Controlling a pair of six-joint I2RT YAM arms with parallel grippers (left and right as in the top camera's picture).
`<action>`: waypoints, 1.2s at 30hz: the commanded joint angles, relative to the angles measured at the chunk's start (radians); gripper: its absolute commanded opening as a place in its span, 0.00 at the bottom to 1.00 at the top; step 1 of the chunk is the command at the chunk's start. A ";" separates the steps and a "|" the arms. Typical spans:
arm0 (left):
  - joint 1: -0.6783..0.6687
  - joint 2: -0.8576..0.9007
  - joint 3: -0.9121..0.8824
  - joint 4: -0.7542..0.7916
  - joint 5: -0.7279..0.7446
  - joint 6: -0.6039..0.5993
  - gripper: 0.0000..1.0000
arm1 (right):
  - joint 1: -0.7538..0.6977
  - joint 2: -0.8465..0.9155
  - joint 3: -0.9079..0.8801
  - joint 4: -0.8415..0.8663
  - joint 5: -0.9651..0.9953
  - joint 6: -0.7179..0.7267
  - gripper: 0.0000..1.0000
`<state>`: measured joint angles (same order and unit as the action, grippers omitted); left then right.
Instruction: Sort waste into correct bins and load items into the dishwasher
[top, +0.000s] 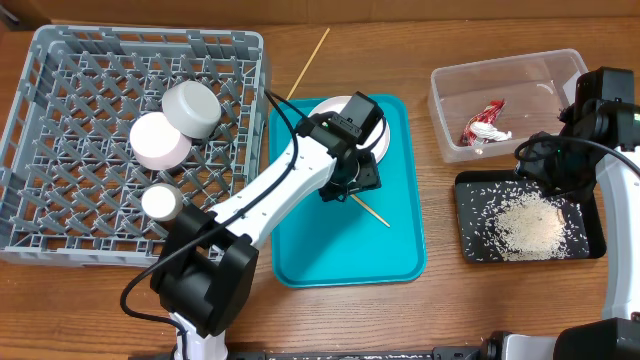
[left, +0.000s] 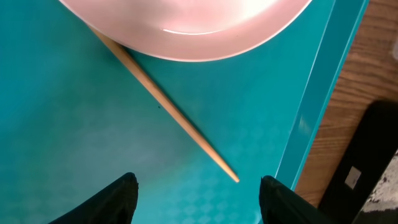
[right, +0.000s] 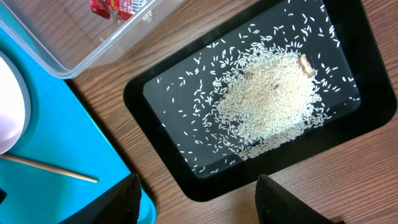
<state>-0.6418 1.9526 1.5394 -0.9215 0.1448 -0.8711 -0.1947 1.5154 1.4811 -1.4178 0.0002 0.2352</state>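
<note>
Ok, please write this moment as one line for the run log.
left gripper: open, over chopstick on teal tray | right gripper: open, near black tray with rice | wrapper: in clear tub

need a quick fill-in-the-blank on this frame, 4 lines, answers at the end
1. The loose white rice grains lie in the shallow ____ rectangular tray.
2. The crumpled red-and-white snack wrapper sits in the ____ plastic rectangular tub.
3. The large square grey plastic dish rack holds ____ dishes.
4. The left end effector, above a thin wooden chopstick on the teal serving tray, has its jaws ____.

Answers: black; clear; three; open
</note>
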 joint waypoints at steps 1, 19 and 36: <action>-0.009 0.067 -0.019 0.033 -0.021 -0.095 0.61 | -0.002 -0.021 0.024 0.002 0.006 -0.002 0.61; -0.010 0.182 -0.019 0.031 -0.050 -0.102 0.07 | -0.002 -0.021 0.024 0.002 0.006 -0.003 0.61; 0.034 0.102 -0.016 -0.099 -0.032 -0.047 0.04 | -0.002 -0.021 0.024 0.002 0.006 -0.003 0.61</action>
<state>-0.6361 2.1227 1.5303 -1.0046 0.1822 -0.9588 -0.1947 1.5154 1.4811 -1.4178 0.0002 0.2352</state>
